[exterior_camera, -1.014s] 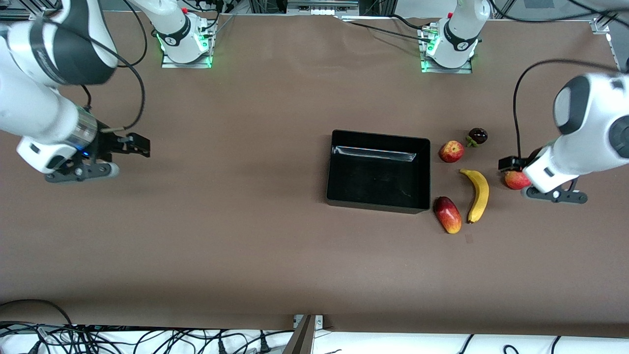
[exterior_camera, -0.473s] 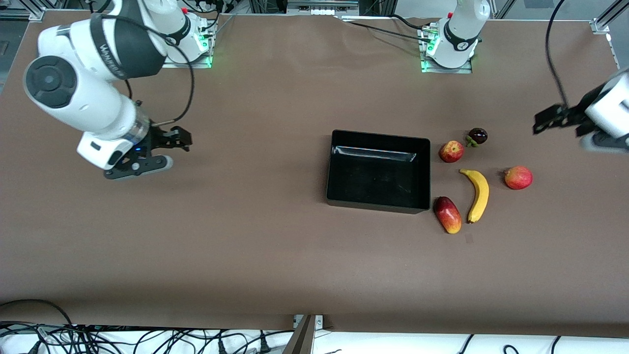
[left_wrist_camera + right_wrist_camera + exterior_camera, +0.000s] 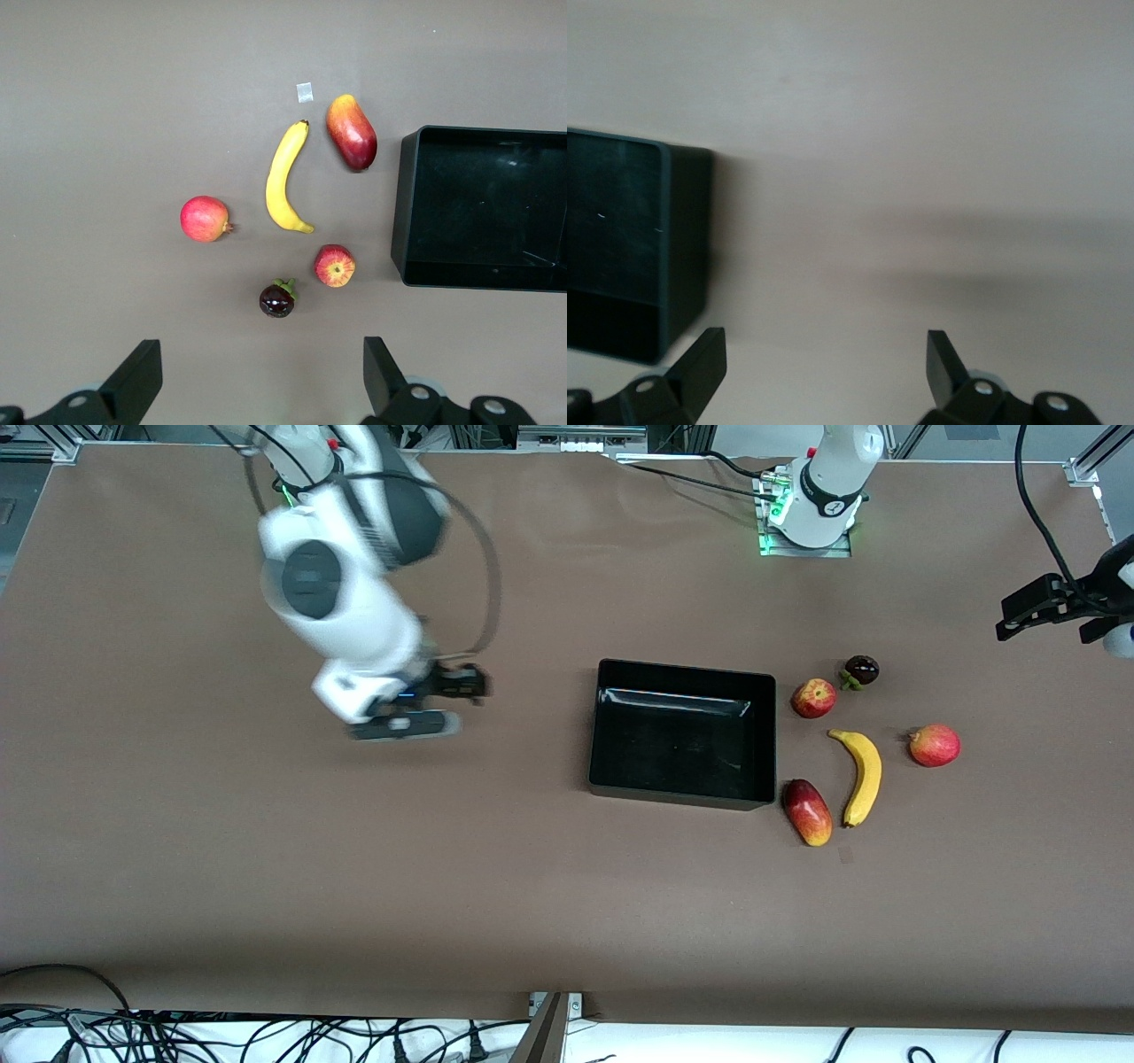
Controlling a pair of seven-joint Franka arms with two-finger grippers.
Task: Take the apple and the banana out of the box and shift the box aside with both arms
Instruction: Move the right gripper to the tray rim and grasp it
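Front view read as a clock face, twelve toward the arm bases. Box (image 3: 673, 755) flat on the tabletop (image 3: 532, 886). Apple (image 3: 813, 698) at its three o'clock, just beside the rim. Banana (image 3: 861, 775) at the apple's five, apart from it, lying roughly twelve-to-six. Mango (image 3: 807, 812) at the banana's eight, mangosteen (image 3: 860, 670) at the apple's one, round red fruit (image 3: 935, 745) at the banana's two. Right gripper (image 3: 824, 354) spread wide, gripping nothing, over bare tabletop at the box's nine. Left gripper (image 3: 261, 367) likewise spread, over tabletop at the mangosteen's three.
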